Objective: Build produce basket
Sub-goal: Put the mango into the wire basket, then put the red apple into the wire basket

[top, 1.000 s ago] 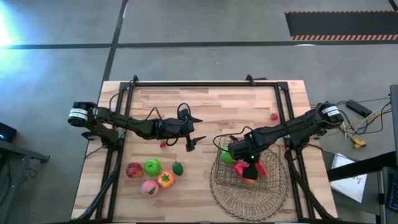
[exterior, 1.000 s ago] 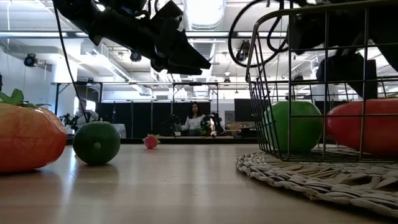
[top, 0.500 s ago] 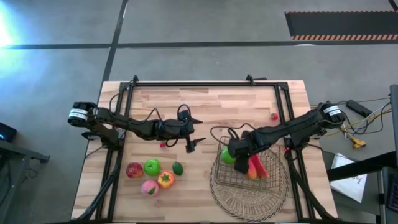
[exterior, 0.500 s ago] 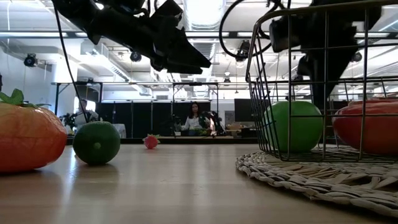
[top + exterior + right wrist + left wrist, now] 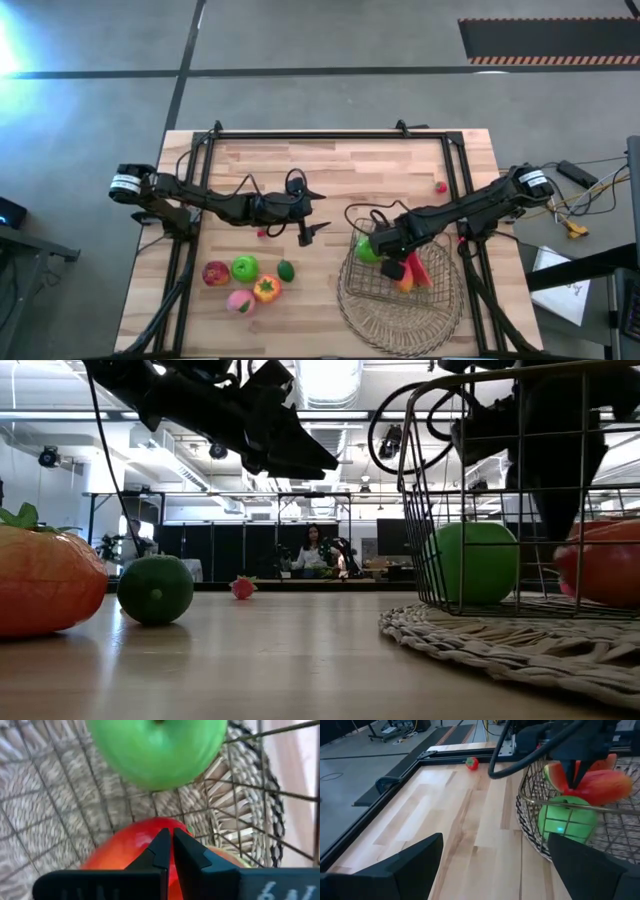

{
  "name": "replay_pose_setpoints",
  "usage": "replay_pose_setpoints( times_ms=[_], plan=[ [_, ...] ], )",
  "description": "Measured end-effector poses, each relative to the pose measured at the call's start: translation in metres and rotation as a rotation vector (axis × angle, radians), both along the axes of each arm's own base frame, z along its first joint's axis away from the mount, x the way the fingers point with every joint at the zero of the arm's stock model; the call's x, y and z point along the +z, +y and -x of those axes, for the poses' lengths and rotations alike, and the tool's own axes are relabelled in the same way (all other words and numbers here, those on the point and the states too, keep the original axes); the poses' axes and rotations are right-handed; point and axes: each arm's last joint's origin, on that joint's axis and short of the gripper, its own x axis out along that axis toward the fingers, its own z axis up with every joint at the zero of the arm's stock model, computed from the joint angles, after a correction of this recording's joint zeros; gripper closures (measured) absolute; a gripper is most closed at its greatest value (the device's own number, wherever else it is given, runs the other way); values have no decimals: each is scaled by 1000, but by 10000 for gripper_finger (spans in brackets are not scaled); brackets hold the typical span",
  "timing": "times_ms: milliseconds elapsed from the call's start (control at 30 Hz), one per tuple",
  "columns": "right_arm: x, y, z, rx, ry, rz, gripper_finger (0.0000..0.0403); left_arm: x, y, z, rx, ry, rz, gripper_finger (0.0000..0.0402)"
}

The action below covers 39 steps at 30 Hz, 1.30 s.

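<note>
At the left of the pale wooden table [image 5: 330, 170], a loose cluster of toy produce waits: a red apple-like fruit [image 5: 215, 273], a green apple [image 5: 245, 267], a pink peach [image 5: 239, 301], an orange tomato-like piece [image 5: 266, 289] and a small dark green lime [image 5: 286, 270]. Above them the left gripper [image 5: 318, 212] hovers over bare wood with its fingers spread wide, holding nothing. A tiny red berry [image 5: 262, 233] lies just beside it.

To the right, the copper-coloured wire basket [image 5: 352, 285] sits on a round woven straw mat [image 5: 385, 328]. Inside lie a second green apple [image 5: 368, 250] and a long reddish piece [image 5: 418, 266]. The right gripper [image 5: 393, 270], which a second ago stood open low inside the basket, has snapped fully closed and has moved slightly lower; the wrist view shows its fingertips [image 5: 161, 851] pressed together, empty, above the red produce [image 5: 135, 851]. That suggests the piece is delivered, leaving the left cluster and another berry [image 5: 441, 186] near the far right edge.
</note>
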Motion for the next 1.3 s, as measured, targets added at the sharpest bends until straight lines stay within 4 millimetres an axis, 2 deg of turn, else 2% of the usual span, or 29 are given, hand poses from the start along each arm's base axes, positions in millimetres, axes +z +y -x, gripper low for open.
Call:
replay_pose_setpoints(
  times_ms=[300, 467, 567, 767, 900, 1033, 1200, 1300],
  plan=[
    [5, 10, 5, 105, 4, -106, 392, -2, 0, 1, 9, 17, -4, 58],
    [20, 10, 8, 149, -62, -107, 392, -2, 0, 1, 11, 16, -4, 58],
    [34, 9, 9, 142, -148, -5, 392, -1, 1, 1, 22, 15, -9, 58],
    [53, 16, 22, 92, -392, 365, 392, -3, -1, 5, 172, 48, -59, 58],
    [49, 28, 29, 3, -577, 549, 392, -6, 1, 19, 285, 147, -23, 58],
    [37, 37, 27, -67, -734, 700, 392, -8, 5, 41, 421, 262, 65, 58],
    [29, 40, 8, 60, -805, 794, 392, 0, 6, 78, 563, 384, 198, 59],
    [33, 40, -3, 150, -844, 859, 392, 8, 0, 96, 511, 436, 351, 59]
  ],
)
